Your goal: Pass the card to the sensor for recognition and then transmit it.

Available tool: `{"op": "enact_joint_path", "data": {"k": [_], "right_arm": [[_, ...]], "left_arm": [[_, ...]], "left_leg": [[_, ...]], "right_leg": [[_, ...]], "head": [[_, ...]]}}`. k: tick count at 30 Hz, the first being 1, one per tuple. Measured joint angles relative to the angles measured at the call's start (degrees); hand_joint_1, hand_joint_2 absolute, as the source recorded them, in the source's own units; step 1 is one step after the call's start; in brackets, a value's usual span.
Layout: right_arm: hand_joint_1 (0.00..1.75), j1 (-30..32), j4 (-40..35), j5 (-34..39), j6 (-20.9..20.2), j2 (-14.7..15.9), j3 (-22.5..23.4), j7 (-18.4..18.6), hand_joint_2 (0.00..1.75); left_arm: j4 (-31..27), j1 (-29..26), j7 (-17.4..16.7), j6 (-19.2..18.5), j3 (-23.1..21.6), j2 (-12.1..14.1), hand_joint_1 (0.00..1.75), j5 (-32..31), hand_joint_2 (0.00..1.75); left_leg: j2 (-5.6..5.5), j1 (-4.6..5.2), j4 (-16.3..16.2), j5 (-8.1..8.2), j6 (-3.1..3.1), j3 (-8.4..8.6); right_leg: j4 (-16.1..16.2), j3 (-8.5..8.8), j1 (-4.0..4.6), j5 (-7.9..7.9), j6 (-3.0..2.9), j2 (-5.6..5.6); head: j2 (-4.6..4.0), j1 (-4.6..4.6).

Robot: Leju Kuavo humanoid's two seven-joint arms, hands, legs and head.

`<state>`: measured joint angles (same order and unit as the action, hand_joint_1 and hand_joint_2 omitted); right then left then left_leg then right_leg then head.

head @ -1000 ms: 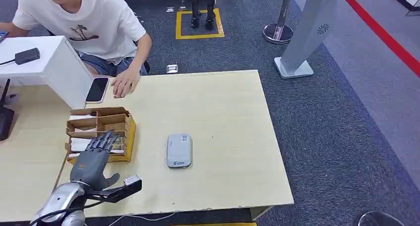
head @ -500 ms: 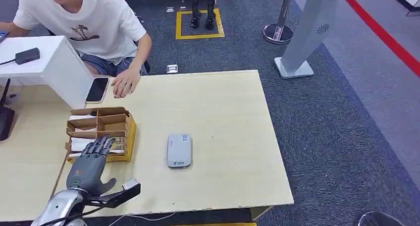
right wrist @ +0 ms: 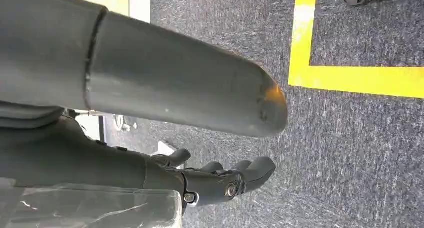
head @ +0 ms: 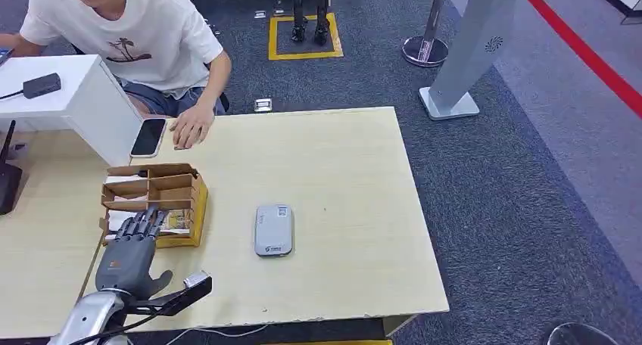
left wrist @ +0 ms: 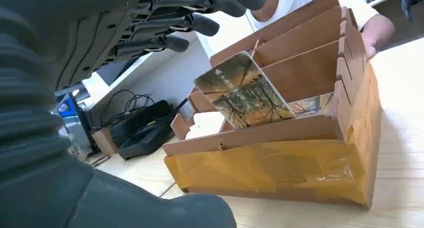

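Nearest, the left hand (head: 127,256) hovers empty, fingers spread, at the cardboard organizer (head: 179,192), where the card (left wrist: 243,91) leans. The sensor (head: 273,228) lies beside it; farther off, a phone (head: 148,137) and a person's hand (head: 191,127) rest on the surface (head: 356,171). The right hand (right wrist: 220,180) hangs open, empty, over carpet.

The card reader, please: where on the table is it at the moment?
In the head view the grey card reader lies flat near the table's middle, right of the cardboard card box.

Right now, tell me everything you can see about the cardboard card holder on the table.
The cardboard card holder is a brown, open-topped box split by slotted dividers, its front patched with yellowish tape. It sits flat on the table. A card printed with trees leans tilted in its nearest compartment. The left hand hovers over it, empty.
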<state>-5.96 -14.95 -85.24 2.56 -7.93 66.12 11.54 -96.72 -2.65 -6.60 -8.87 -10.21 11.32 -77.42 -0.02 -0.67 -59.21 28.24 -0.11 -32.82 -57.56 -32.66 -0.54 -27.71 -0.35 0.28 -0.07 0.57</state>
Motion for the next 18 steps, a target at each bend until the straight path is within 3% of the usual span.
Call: {"op": "enact_joint_path", "data": {"k": [18], "right_arm": [[0.0, -0.01, 0.0, -0.68, 0.5, 0.02, 0.0, 0.17, 0.0]], "left_arm": [[0.11, 1.77, -0.55, 0.74, 3.94, -2.86, 0.0, -2.89, 1.75]], "left_leg": [[0.0, 0.0, 0.0, 0.0, 0.0, 0.01]], "right_leg": [[0.0, 0.0, 0.0, 0.0, 0.0, -0.01]], "head": [[0.0, 0.02]]}}
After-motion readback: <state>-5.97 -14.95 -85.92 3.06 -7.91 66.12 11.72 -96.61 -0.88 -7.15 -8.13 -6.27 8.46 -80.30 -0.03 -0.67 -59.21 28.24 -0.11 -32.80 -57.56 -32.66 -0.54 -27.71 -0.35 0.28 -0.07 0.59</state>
